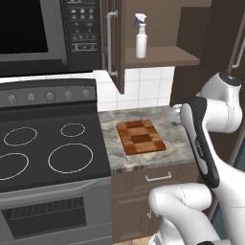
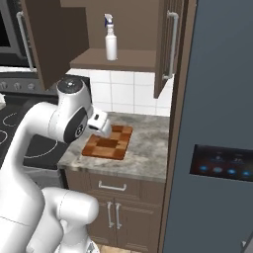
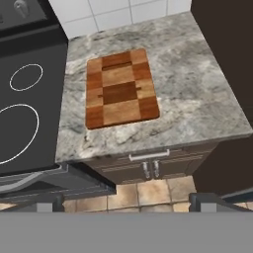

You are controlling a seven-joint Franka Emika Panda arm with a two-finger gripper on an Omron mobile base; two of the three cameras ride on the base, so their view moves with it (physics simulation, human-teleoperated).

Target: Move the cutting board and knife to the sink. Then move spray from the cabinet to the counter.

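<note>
While the claw (image 3: 126, 200) hangs high above the desk (image 3: 197, 99) with its fingers spread wide and empty, their tips show near the lower edge of the hand view. The cutting board (image 3: 120, 89) lies flat on the desk beside the stovetop (image 3: 24, 113). The spray (image 1: 140, 36) stands upright on the shelf of the open cabinet (image 1: 162, 56). In the right base view the arm hides one corner of the board.

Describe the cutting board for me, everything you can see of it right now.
The cutting board is a rectangular wooden slab, checkered in light tan and dark reddish-brown blocks. It lies flat on the mottled grey counter, near the stovetop, its long side running from front to back. Nothing rests on its top face, and it looks whole and clean. The open gripper hangs in front of the counter edge, clear of the board.
</note>
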